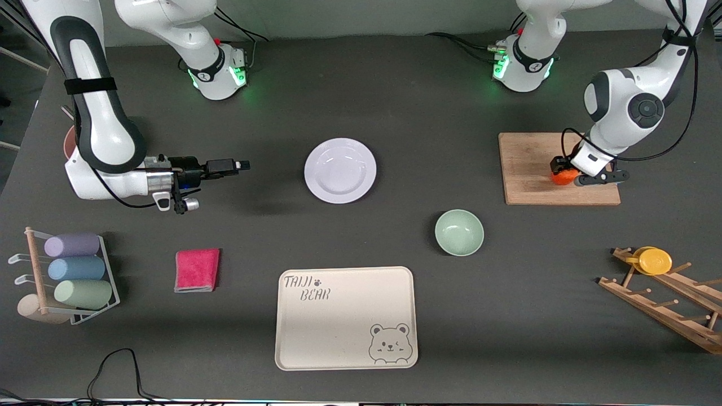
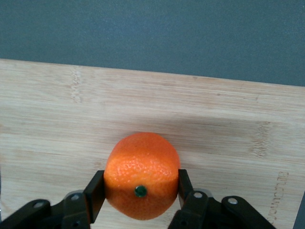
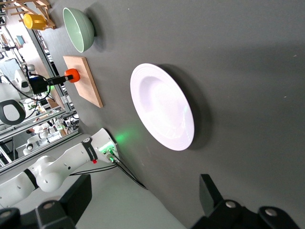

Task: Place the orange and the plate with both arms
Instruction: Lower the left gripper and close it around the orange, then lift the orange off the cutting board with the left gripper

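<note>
The orange is clamped between the fingers of the left gripper and is located on the board at the left arm's end of the table; whether it is resting on the wood or lifted just clear of it cannot be told. In the left wrist view, one black finger pad is seen pressed against each side of the fruit. The plate lies flat on the table near its centre, well apart from the board and untouched by either gripper. The right gripper is held slanting down above the table toward the right arm's end, pointed at the plate with a clear gap between them; its fingers are spread apart and nothing is held between them. The bowl stands nearer to the front camera than the plate, and the tray lies nearer still. A pink cloth lies beside the tray toward the right arm's end. A cup rack is placed at the right arm's end and a wooden rack bearing a yellow cup at the left arm's end.
</note>
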Motion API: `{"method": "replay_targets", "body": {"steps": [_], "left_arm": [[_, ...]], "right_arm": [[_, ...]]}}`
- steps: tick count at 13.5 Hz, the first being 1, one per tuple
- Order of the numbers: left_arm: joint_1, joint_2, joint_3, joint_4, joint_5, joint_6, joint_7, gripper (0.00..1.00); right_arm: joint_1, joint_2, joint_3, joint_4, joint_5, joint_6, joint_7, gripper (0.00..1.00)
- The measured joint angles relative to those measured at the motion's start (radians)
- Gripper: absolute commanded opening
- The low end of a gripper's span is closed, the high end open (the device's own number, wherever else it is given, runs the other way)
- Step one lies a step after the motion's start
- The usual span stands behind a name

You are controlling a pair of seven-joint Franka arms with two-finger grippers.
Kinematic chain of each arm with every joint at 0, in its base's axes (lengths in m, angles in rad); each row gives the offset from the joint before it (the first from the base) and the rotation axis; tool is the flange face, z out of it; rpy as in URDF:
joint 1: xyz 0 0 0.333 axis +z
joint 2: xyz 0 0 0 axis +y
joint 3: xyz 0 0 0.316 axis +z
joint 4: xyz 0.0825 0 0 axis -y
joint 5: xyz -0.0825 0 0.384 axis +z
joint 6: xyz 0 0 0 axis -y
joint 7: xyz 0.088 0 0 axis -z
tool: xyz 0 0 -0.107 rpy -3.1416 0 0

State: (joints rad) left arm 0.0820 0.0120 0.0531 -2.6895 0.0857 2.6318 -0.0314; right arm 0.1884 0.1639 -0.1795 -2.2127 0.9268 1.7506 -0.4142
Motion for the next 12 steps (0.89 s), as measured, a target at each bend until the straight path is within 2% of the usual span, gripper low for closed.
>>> {"method": "replay_targets", "body": {"steps": [4,6,9,12], "left_arm": [[0.000,-0.001,-0.002,0.002,0.000,-0.006,0.000,0.00],[0.000,-0.021,-0.006,0.023,0.000,-0.068,0.000,0.00],[-0.001,-0.105,-0.019,0.144,0.000,-0.321,0.001,0.00],[-0.002,-0.164,-0.061,0.365,-0.003,-0.660,0.000,0.00]], "right_arm": [[0.000,-0.001,0.000,-0.006,0.003,0.016,0.000,1.00],[0.000,-0.004,0.000,-0.019,0.027,0.019,-0.005,1.00],[0.001,-0.006,0.000,-0.036,0.051,0.028,-0.021,1.00],[0.001,-0.006,0.000,-0.056,0.053,0.044,-0.024,1.00]]}}
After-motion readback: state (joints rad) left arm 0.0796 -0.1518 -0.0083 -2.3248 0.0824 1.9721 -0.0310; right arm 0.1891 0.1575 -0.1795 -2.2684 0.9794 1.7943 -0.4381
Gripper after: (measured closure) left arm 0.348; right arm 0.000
